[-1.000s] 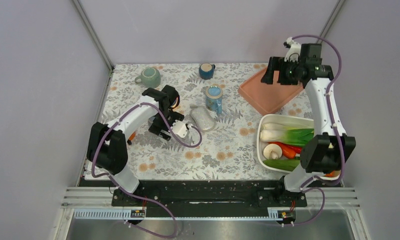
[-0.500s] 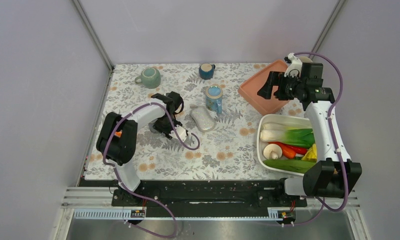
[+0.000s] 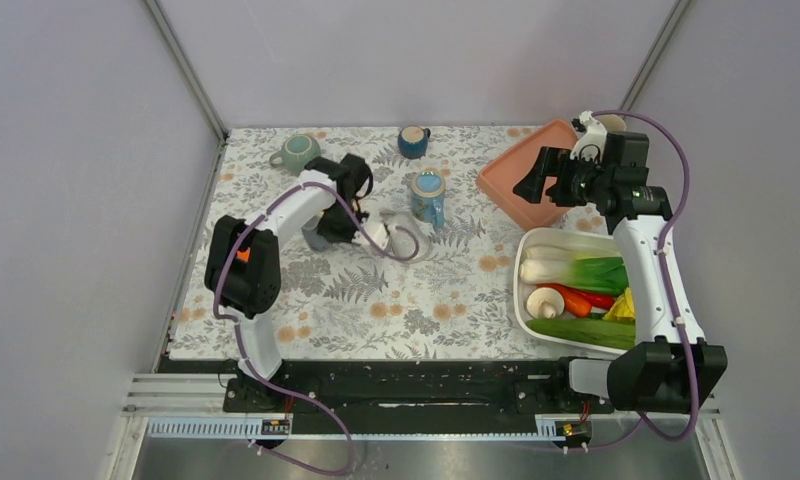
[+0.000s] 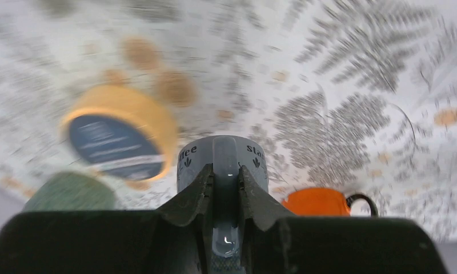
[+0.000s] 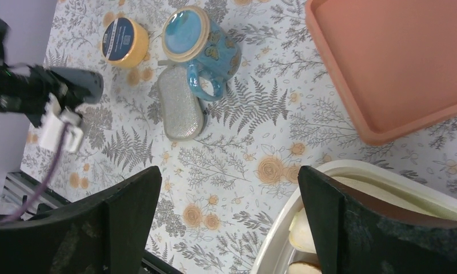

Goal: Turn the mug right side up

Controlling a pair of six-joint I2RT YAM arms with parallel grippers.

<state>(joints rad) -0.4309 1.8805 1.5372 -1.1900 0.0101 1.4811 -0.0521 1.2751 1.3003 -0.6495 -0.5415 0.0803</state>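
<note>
The left claw (image 4: 225, 169) is pressed together on the handle of the gray mug (image 4: 255, 171), one finger on each side of it. Lettering runs around the mug's wall, but the handle and fingers cover its middle, and the lower part of this view is blocked by the claw's dark body. The rest of the left wrist view is smeared: a yellow tub (image 4: 119, 137) with a dark blue face shows at left, a green blur sits in the lower left corner, and an orange thing with a dark loop lies at lower right, too blurred to name.

From above, the mug is a small gray shape left of centre on the floral surface (image 3: 426, 310), just left of the silver pouch (image 3: 408, 240) and below the green mug (image 3: 298, 153). The arm and its cable hide most of it, so I cannot tell which way its mouth faces or whether it touches the surface.

The right claw (image 5: 229, 171) hangs spread wide with nothing between its fingers, over the pink tray (image 3: 506, 195) at upper right. That arm cuts off the tray's right corner and part of the white bin (image 3: 522, 290) of vegetables.
</note>
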